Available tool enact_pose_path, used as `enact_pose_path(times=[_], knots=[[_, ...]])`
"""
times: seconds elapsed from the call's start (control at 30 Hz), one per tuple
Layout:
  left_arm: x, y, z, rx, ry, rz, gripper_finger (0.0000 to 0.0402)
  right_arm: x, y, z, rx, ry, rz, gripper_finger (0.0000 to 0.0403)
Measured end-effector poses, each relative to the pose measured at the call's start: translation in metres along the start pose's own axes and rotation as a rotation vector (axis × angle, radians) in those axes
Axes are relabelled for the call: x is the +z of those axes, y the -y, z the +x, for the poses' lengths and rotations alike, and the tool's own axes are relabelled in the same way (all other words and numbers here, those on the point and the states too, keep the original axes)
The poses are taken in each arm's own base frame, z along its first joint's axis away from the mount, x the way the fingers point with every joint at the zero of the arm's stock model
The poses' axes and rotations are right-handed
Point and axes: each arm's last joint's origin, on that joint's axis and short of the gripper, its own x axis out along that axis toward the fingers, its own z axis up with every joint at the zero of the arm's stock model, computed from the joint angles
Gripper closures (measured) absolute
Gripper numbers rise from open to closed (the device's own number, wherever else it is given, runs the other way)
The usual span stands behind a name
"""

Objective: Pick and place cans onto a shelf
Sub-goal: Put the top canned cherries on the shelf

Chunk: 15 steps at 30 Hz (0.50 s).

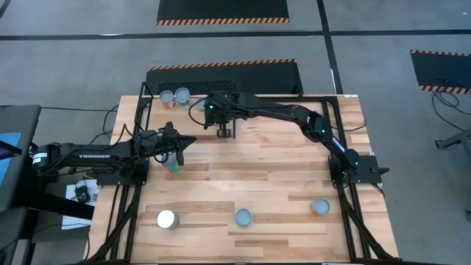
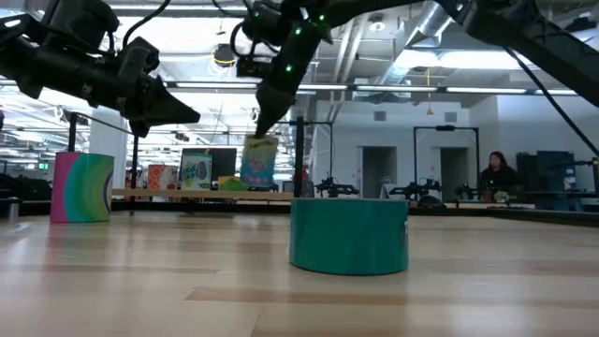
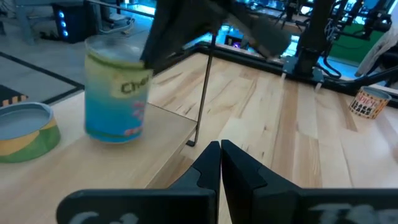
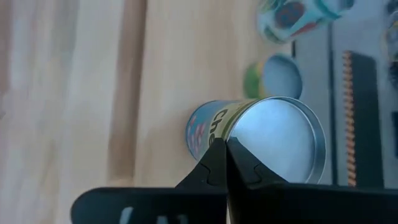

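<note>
My right gripper [image 1: 224,132] is at the table's far side, shut on a can [image 3: 115,93] with a blue and yellow label and a silvery top [image 4: 277,140]. The can hangs over the shelf [image 3: 168,127], a light-wood platform with a thin black frame. Whether its bottom touches the shelf, I cannot tell. Two more cans [image 1: 182,95] [image 1: 167,97] stand at the shelf's far left. My left gripper [image 1: 180,145] is shut and empty above the left part of the table, with a colourful can [image 1: 174,165] just on its near side. My right gripper pinches the can's top rim [image 4: 239,134] at one side between its two fingers. The fingers [image 3: 158,43] come from above, slanting down. The can hangs below them, nearly upright and slightly tilted [image 2: 259,161].
Three cans stand near the table's front edge: a silver-topped one [image 1: 167,218], a teal one [image 1: 243,217] [image 2: 348,234] and one at the right [image 1: 319,208]. The shelf's thin black post [image 3: 202,93] stands beside the held can. A person [image 2: 494,173] sits far behind the table.
</note>
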Motion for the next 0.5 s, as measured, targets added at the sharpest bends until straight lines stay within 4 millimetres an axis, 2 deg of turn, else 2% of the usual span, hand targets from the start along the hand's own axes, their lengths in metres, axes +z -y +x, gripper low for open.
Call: enact_pose_path(times=[0.5], knots=[[0.0005,0.0002,0.0,-0.005,0.005,-0.009,0.04,-0.0062,0.004,0.001,0.034,-0.027,0.04,0.0389]])
